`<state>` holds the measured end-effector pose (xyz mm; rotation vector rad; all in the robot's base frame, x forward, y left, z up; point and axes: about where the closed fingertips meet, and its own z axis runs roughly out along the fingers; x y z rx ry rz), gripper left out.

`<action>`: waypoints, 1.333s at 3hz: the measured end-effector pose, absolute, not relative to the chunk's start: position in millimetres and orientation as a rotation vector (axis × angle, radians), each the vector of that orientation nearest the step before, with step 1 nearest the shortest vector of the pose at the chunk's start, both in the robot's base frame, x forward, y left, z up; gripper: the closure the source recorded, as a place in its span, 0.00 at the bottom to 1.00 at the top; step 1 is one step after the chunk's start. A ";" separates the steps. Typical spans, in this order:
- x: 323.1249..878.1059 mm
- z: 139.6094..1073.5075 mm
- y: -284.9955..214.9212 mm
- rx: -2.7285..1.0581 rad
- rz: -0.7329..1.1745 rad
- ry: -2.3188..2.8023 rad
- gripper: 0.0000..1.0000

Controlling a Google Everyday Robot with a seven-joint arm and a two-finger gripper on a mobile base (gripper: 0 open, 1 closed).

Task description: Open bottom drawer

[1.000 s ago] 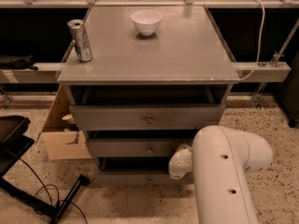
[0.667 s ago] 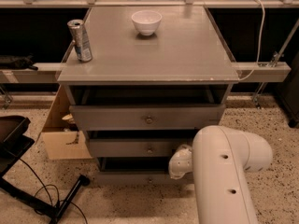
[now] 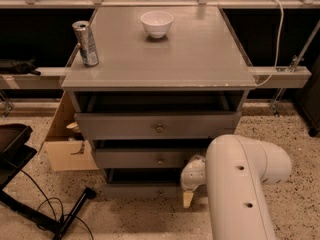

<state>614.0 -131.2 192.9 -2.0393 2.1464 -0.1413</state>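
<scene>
The grey cabinet (image 3: 160,54) has three drawers. The bottom drawer (image 3: 140,190) is the lowest and shallowest front, just above the floor; I cannot make out its knob. My gripper (image 3: 188,191) hangs from the white arm (image 3: 240,184) at the right end of the bottom drawer's front, close against it. The arm hides the cabinet's lower right corner. The top drawer (image 3: 158,127) and the middle drawer (image 3: 150,159) each show a small round knob and dark gaps above them.
A white bowl (image 3: 156,23) and a drink can (image 3: 86,43) stand on the cabinet top. A cardboard box (image 3: 67,144) sits at the cabinet's left. A black stand with cables (image 3: 30,204) lies on the speckled floor at the left. Railings run behind.
</scene>
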 end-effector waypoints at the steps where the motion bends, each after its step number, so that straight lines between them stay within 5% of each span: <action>1: 614.0 192.9 -131.2 -2.039 -0.141 2.146 0.00; 3: 621.3 157.0 -134.8 -2.046 -0.176 2.150 0.00; 4: 586.9 162.8 -125.3 -2.098 -0.087 2.156 0.23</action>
